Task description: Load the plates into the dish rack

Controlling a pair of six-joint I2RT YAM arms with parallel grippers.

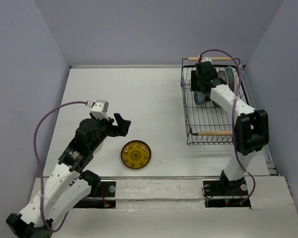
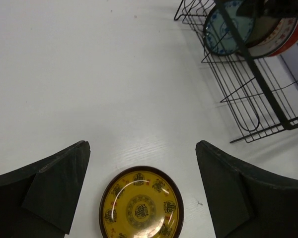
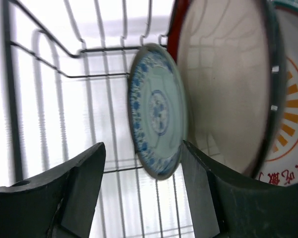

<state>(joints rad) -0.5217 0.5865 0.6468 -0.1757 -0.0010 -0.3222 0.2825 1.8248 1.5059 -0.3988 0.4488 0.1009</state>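
Right jaws spread around the blue plate [image 3: 158,111] standing in the dish rack [image 1: 213,133]; they should lift away straight. Left jaws spread above the amber plate [image 2: 140,206].

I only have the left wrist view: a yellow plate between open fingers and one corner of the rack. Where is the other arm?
Observer: The right hand is inside the dish rack, at its far end.
Operator: Is it holding anything?
Observer: No. It is open, with its jaws apart on either side of the small blue-patterned plate, which stands on edge.
Operator: Are any other plates on the table?
Observer: In the top view, the amber-yellow plate is the only one in plain sight. It lies just ahead of the left hand, though that arm hides some of the table.
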